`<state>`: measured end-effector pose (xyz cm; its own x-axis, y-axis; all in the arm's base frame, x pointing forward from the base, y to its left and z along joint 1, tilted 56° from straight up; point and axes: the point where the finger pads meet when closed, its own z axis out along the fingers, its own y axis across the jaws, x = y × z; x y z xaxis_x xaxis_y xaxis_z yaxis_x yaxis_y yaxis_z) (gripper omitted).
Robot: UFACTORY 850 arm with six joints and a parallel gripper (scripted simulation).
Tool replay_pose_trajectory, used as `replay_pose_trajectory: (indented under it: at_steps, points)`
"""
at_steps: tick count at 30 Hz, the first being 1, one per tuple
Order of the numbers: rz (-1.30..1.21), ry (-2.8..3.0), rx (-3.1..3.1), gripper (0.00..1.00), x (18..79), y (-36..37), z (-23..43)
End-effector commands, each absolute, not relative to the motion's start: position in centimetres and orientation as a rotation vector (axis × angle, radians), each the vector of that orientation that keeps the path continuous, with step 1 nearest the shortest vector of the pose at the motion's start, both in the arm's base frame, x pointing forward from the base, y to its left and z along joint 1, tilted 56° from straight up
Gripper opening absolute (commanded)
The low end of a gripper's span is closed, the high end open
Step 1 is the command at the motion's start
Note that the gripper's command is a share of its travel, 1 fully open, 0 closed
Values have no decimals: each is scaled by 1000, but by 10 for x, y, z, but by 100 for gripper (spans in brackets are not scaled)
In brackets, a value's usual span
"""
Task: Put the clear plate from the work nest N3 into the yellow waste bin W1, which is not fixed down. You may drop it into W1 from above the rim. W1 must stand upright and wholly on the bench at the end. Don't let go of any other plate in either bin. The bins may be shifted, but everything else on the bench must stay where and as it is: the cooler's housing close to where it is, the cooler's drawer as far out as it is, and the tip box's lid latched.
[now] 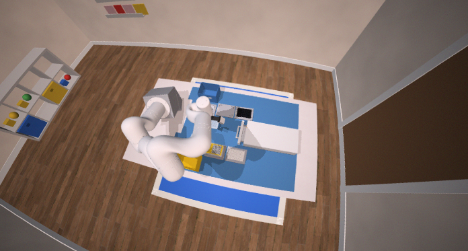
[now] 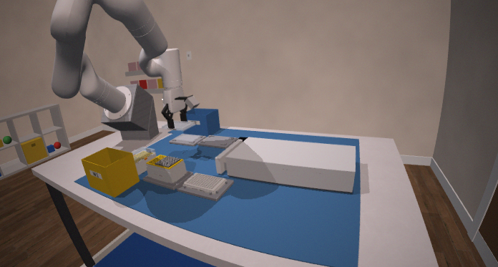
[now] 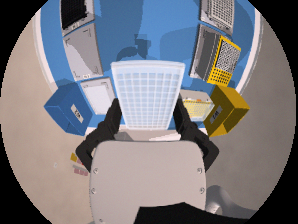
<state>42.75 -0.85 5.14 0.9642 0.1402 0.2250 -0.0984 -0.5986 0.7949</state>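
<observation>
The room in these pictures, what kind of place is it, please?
Most likely a laboratory workbench in a plain room: a tip box, a white well plate on a nest, and the yellow waste bin W1 on a blue mat. The gripper holds a clear plate.
</observation>
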Motion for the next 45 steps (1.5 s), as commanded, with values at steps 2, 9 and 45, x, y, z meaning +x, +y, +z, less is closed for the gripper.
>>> replay_pose_trajectory:
  at_steps: [2, 9, 45]
  points:
    - [331, 30, 2189, 0, 424, -14, 58]
    - [331, 30, 2189, 0, 416, -25, 70]
    - [331, 30, 2189, 0, 380, -77, 127]
